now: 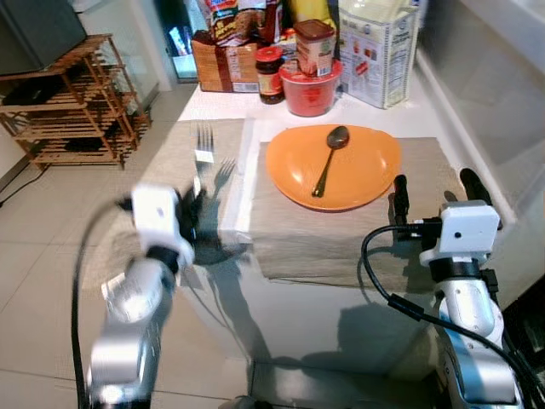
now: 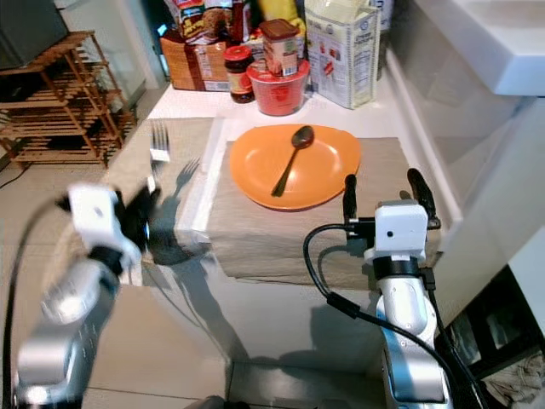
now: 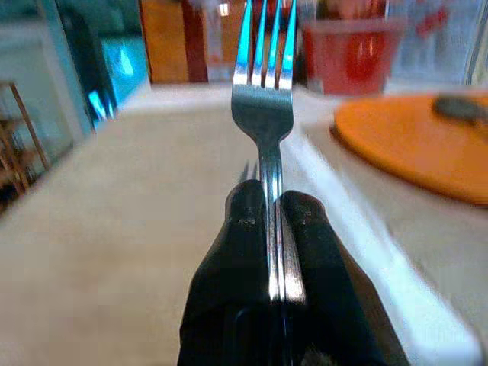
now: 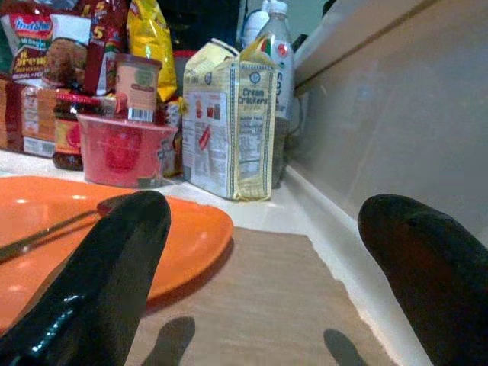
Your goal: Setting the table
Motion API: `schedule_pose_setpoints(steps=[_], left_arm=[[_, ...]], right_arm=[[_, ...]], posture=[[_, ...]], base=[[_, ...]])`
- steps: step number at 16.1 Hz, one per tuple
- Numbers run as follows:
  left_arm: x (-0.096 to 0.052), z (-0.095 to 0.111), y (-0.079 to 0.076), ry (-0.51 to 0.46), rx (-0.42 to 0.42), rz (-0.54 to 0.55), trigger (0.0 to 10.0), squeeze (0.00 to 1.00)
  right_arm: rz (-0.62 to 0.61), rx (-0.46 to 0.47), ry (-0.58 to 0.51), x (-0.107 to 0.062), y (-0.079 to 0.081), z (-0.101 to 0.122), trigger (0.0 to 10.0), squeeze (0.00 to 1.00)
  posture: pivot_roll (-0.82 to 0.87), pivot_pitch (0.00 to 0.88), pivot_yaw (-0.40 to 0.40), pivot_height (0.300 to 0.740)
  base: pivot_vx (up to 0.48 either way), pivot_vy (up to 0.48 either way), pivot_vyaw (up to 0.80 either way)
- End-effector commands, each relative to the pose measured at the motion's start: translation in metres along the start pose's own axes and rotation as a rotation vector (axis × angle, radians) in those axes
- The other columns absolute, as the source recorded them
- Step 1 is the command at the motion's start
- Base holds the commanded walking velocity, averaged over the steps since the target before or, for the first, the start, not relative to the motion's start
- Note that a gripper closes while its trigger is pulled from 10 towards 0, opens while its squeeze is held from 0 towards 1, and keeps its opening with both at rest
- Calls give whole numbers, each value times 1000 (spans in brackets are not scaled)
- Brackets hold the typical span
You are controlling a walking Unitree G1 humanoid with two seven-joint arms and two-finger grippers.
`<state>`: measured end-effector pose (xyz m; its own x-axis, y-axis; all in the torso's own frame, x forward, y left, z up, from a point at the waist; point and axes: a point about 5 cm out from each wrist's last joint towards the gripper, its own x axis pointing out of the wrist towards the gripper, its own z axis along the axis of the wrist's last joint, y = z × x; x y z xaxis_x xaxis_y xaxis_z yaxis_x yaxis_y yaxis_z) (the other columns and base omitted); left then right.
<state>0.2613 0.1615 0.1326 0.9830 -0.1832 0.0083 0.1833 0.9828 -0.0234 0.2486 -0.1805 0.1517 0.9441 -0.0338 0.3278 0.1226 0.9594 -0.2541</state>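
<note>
The pale yellow carton (image 4: 229, 122) standing by the wall reads "Cream Crackers" on its side panel. Other packets and jars in the back row carry print and labels, but these are too small or blurred to read.

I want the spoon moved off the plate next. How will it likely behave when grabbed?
The spoon looks like metal, so probably stiff and light. Its smooth, thin handle lies flat on the glossy orange plate, so it may slide or pivot before the fingers close. The bowl end rests near the plate's far rim and could tip up if the handle is pressed.
</note>
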Motion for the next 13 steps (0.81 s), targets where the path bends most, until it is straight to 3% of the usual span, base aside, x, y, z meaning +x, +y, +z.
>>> schedule_pose_setpoints(steps=[1,7,13], left_arm=[[-3,4,0,-15,15,0,0,0],[4,6,0,-32,-2,34,0,0],[12,11,-3,-53,-25,32,0,0]], right_arm=[[10,20,4,-2,4,-2,10000,0],[100,48,53,-1,18,-12,10000,0],[121,47,60,0,20,-16,10000,0]], posture=[[-143,0,119,736],[-131,0,93,736],[-135,0,94,736]], base=[[0,0,0],[0,0,0],[-366,-41,0]])
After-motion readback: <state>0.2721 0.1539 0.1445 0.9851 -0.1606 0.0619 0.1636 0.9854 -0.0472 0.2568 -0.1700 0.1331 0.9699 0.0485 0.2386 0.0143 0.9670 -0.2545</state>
